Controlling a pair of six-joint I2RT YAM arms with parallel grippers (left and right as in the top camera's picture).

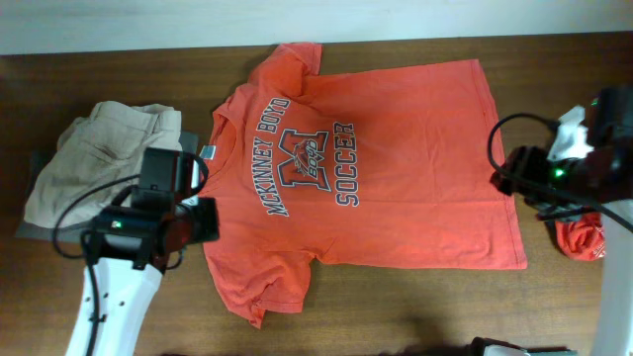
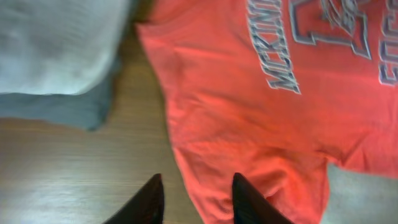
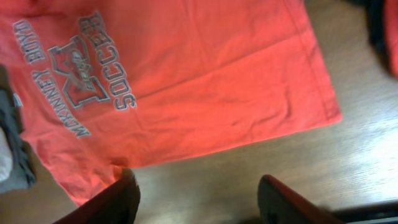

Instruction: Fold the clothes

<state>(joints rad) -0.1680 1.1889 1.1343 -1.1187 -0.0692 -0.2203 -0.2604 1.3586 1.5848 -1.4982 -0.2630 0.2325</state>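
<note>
Left pincer [image 2: 199,180] spread over edge of orange-red printed cotton T-shirt [image 2: 261,124], right pincer [image 3: 198,178] spread, empty, beside hem; risks one-layer pinch, skewed fold.

Robot manipulation bench of laboratory type; the room beyond it cannot be told. Indicators: bare wood-grain table [image 1: 415,307] against a plain pale wall [image 1: 297,20]; two white-cased arms, left arm [image 1: 109,307] and right arm [image 1: 621,287], with exposed black cable [image 1: 495,138] and green status light [image 1: 559,171]. Orange T-shirt [image 3: 205,68] lies flat ahead of the right jaws.
</note>
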